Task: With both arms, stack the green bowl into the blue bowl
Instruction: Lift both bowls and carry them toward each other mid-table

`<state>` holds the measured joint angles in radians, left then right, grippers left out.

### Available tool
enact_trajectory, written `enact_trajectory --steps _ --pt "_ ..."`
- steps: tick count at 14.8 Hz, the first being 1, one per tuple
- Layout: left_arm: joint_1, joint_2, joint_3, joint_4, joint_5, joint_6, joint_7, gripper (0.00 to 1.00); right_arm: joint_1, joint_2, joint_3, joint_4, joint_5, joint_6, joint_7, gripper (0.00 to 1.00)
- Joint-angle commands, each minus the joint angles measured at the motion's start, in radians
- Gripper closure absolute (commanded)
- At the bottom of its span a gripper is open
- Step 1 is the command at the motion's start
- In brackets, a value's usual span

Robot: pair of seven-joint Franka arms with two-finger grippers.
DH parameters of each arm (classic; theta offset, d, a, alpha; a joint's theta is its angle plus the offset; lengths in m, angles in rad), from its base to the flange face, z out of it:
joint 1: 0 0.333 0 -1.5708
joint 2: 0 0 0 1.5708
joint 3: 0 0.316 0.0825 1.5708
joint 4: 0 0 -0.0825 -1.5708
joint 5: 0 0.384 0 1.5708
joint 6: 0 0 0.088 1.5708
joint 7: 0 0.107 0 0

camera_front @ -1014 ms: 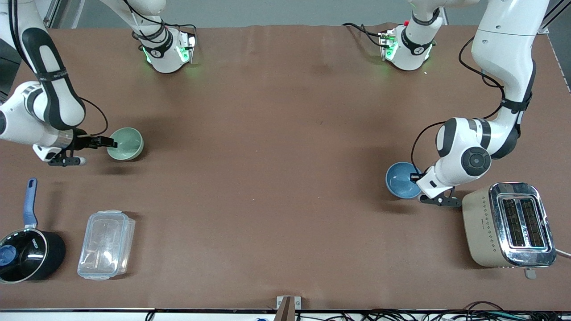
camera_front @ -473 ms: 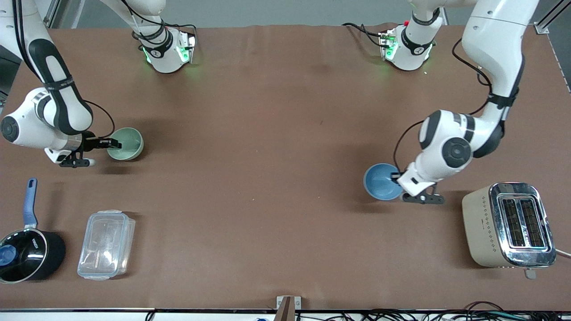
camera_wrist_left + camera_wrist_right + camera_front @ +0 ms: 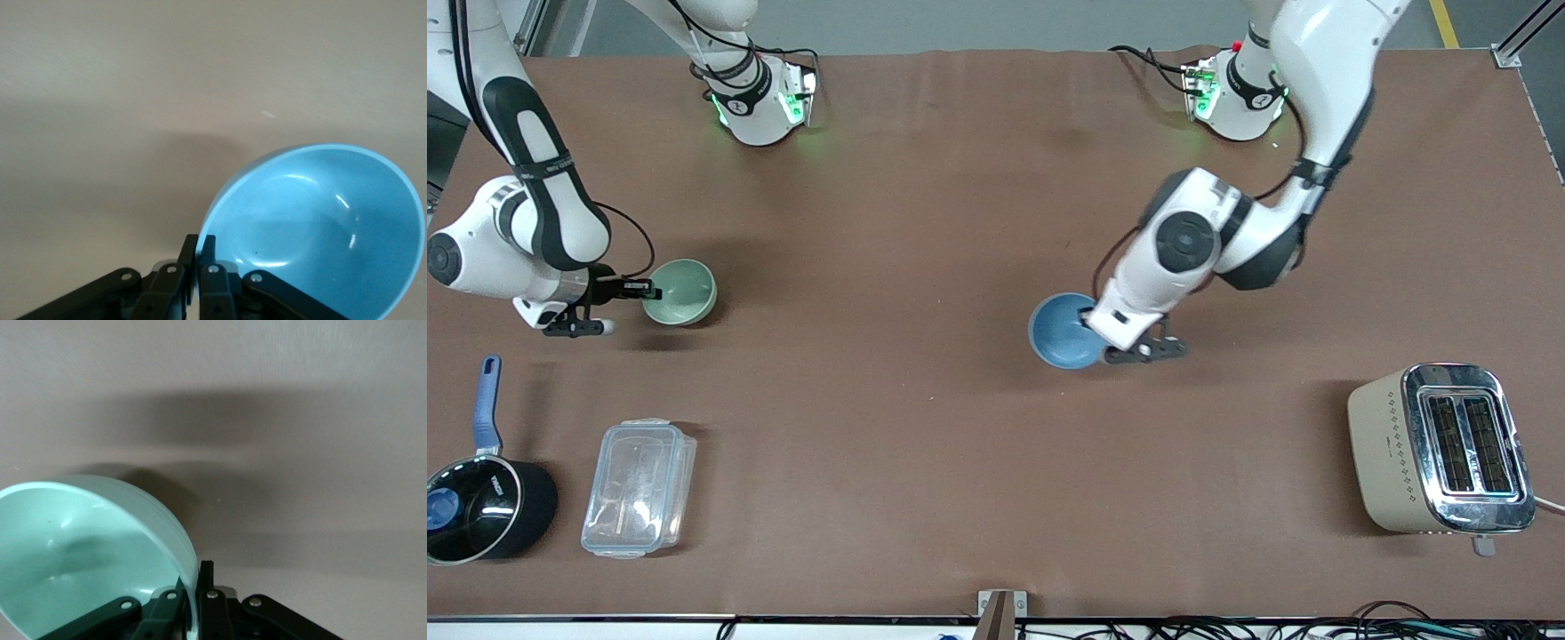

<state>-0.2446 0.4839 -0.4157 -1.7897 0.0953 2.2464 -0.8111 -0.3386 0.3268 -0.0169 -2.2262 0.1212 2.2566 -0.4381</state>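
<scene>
**A:** Where are the two bowls?

**B:** The small round sky-blue bowl with the darker blue outside (image 3: 1063,331) is held up over the middle of the brown table (image 3: 960,222), tipped, with a shadow under it. The left gripper (image 3: 1089,322) has its fingers pinched on the rim; in the left wrist view the fingers (image 3: 207,248) are clamped on the edge of the blue bowl (image 3: 327,227), one inside and one outside. The bowl holds nothing.

**A:** And the green one?

**B:** The small round pale mint-green bowl (image 3: 682,291) is at the right arm's end of the table. The right gripper (image 3: 643,288) grips its rim on the side toward the arm. The right wrist view shows the fingers (image 3: 206,577) closed on the wall of the green bowl (image 3: 80,547), which is also tilted and casts a shadow on the table. It is empty too.

**A:** What else holds anything?

**B:** Nearer the camera at the right arm's end stands a black saucepan with a blue handle (image 3: 480,498), with something round and blue inside. Beside it is a clear rectangular plastic box with a lid (image 3: 639,487); I cannot tell what, if anything, is in it. At the left arm's end sits a beige and chrome two-slot toaster (image 3: 1440,449); its slots are dark.
</scene>
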Motion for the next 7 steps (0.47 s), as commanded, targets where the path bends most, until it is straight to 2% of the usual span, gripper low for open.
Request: enact_trajectory --steps 1,5,6,7 --pt "-0.122 0.109 0.003 0.139 0.020 -0.011 -0.179 1.00 0.042 -0.074 0.005 0.067 0.021 -0.157 0.072 0.99" --pt "-0.252 0.205 0.018 0.239 0.020 0.045 -0.305 1.00 0.124 -0.084 0.008 0.267 0.023 -0.434 0.226 0.99" --pt "-0.280 0.223 0.020 0.242 0.020 0.094 -0.325 1.00 0.148 -0.094 0.008 0.289 0.049 -0.462 0.248 0.99" --pt "-0.301 0.235 0.026 0.240 0.020 0.140 -0.341 1.00 0.165 -0.106 0.008 0.290 0.122 -0.469 0.252 0.99"
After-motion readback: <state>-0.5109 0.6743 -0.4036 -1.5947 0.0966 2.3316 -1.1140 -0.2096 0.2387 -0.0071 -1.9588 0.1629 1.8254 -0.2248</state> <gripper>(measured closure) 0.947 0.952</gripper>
